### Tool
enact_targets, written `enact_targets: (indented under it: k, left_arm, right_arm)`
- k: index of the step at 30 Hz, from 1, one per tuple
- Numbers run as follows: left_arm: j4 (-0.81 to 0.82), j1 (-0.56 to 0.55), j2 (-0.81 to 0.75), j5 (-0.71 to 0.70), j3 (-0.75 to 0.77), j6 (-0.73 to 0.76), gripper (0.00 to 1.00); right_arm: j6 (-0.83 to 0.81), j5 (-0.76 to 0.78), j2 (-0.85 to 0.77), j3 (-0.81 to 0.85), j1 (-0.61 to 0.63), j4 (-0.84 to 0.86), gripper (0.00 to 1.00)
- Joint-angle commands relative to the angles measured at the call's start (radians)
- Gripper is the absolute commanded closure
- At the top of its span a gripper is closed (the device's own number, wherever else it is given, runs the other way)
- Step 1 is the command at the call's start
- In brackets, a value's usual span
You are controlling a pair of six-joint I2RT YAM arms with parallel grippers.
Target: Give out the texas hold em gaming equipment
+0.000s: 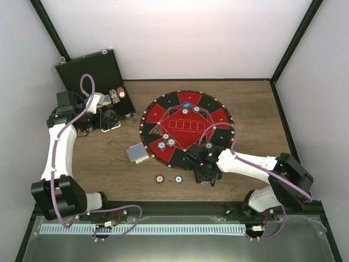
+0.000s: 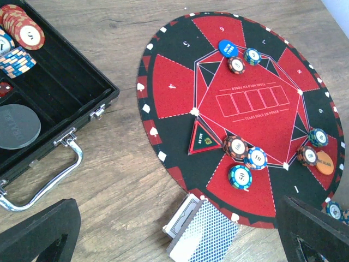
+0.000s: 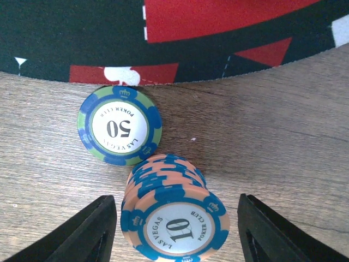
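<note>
Currently, the left arm reaches up and away to the black hinged case (image 1: 95, 71). The left gripper (image 1: 109, 119) hangs beside the case with its jaws fully apart and nothing between them. The right arm is bent inward across the counter (image 1: 245, 98). The right gripper (image 3: 175, 197) points down just off the near rim of the mat (image 3: 218, 16). Its jaws are open and straddle a stack of orange-and-blue chips (image 3: 174, 224), with a gap on each side.

Legible markings:
- The stack's top chip reads "10" and "LAS VEGAS POKER CLUB".
- A green-and-blue chip (image 3: 120, 126) lying flat between the stack and the mat edge reads "50" with the same legend.
- The mat centre reads "TEXAS HOLD EM POKER" in the left wrist view.

Only the right wrist view resolves the stack; in the top view the gripper body covers it. Only the left wrist view shows the orange disc (image 2: 325, 162) on the mat. The playing cards (image 2: 204, 234) lie on the counter at the mat's rim.
</note>
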Motion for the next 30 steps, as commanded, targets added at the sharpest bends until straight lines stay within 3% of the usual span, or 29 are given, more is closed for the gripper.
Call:
enact_targets:
  k: [1, 19, 30]
  left_arm:
    - [0.000, 0.004, -0.023, 0.012, 0.005, 0.012, 0.00]
    - [-0.005, 0.005, -0.016, 0.016, 0.019, 0.011, 0.00]
    - [-0.007, 0.005, -0.017, 0.016, 0.017, 0.013, 0.00]
  right_arm:
    - [0.018, 0.014, 0.001, 0.002, 0.009, 0.001, 0.40]
    - [0.015, 0.016, -0.004, 0.015, 0.010, -0.004, 0.59]
    - [0.002, 0.040, -0.029, 0.126, 0.009, -0.087, 0.62]
